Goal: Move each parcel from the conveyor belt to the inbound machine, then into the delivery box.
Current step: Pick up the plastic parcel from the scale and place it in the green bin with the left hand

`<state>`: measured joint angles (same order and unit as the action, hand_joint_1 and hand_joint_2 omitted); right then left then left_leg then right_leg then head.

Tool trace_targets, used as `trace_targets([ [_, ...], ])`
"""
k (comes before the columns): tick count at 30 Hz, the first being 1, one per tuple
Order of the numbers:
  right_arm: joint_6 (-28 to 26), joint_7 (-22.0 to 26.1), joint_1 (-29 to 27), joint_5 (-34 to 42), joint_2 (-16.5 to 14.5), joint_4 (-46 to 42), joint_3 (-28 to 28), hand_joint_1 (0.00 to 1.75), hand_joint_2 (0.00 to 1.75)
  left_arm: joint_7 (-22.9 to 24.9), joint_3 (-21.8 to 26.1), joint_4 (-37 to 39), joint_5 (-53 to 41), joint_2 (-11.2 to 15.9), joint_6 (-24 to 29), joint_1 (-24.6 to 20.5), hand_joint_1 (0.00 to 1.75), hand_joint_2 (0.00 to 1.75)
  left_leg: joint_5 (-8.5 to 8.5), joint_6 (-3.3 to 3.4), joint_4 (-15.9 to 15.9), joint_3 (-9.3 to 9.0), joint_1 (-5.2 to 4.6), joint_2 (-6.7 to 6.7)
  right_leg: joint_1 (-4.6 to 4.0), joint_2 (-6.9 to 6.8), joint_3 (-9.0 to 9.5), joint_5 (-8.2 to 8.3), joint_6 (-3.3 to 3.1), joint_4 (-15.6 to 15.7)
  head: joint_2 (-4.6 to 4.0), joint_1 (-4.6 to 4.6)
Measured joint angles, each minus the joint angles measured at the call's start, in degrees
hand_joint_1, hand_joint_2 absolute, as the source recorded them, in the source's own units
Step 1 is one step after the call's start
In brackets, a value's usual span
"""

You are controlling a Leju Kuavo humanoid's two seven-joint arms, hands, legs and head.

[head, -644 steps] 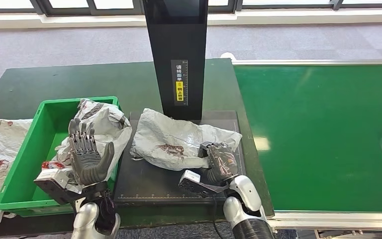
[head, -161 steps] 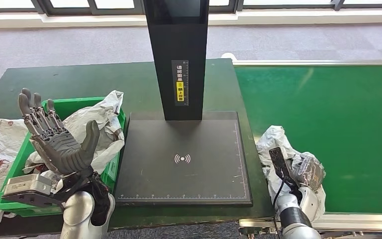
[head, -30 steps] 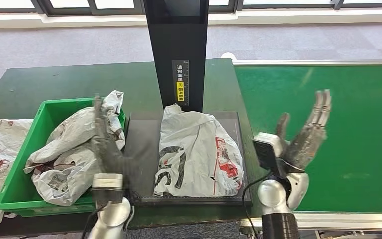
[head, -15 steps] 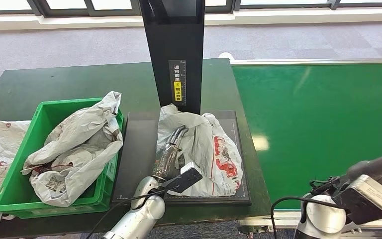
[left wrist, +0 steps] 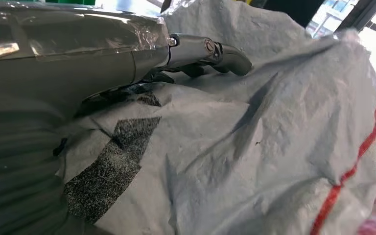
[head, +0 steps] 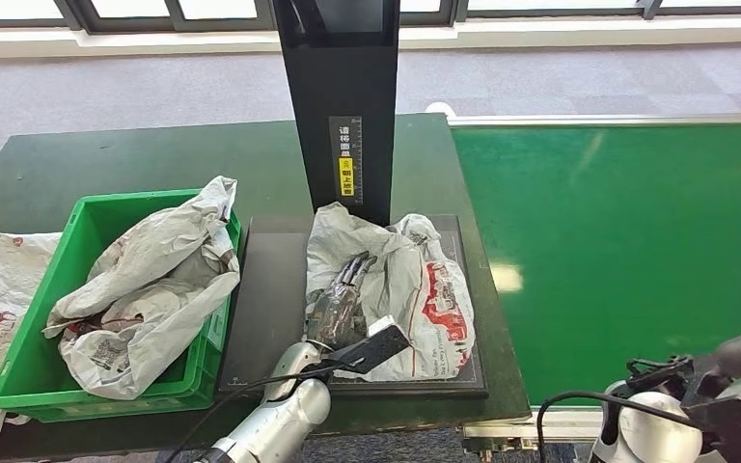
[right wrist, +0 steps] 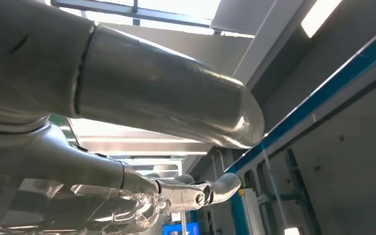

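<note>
Head view: from high on the robot, looking forward and down at a dark green surface (head: 154, 154) with a green conveyor belt (head: 627, 251) beside it on the right.
Left hand: the left hand (head: 340, 307) lies on top of a grey parcel (head: 415, 289), fingers stretched forward and slightly apart, resting flat on the wrinkled plastic; it presses on the parcel rather than closing round it.
Left wrist view: the jointed grey fingers lie along the top of the parcel (left wrist: 254, 161), touching its creased skin; a dark printed patch and a thin red stripe mark the plastic.
Parcel: a crumpled grey bag with red printing, lying under the left hand on the black plate of the inbound machine (head: 270, 289), just in front of the machine's black upright column.
Delivery box: a green delivery box (head: 87, 217) stands just to the left of the black plate, with more crumpled grey parcels (head: 145, 289) piled inside it.
Right hand: the right hand (right wrist: 176, 191) appears in the right wrist view, thumb and fingers stretched out straight with nothing between them, seen against a ceiling with strip lights.
Right arm: low at the near right corner of the head view, beside the belt's near edge.
</note>
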<state>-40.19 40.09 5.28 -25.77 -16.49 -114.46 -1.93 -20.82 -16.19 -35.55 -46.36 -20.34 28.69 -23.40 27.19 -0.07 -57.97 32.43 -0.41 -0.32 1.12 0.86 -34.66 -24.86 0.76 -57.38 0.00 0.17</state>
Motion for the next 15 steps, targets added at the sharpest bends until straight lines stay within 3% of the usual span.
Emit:
trace_targets([
  [2, 0.0, 0.02, -0.09, 0.27, 0.01, -0.54, -0.22, 0.0, 0.0, 1.84, -1.06, 1.52, -2.28, -0.19, -0.22, -0.66, 1.75, 1.75, 0.0, 0.0, 0.0, 0.0, 0.0, 0.0, 0.0, 0.0, 0.01, 0.0, 0.0, 0.0, 0.0, 0.0],
  [15, 0.02, 0.02, -0.3, 0.2, 0.01, -1.34, -0.91, 0.0, 0.0, 5.36, -3.09, 4.68, -6.69, -0.52, 0.66, -1.62, 1.75, 1.75, 0.0, 0.0, 0.0, -0.06, 0.01, -0.01, 0.0, -0.01, 0.07, 0.0, 0.0, 0.0, 0.0, 0.01],
])
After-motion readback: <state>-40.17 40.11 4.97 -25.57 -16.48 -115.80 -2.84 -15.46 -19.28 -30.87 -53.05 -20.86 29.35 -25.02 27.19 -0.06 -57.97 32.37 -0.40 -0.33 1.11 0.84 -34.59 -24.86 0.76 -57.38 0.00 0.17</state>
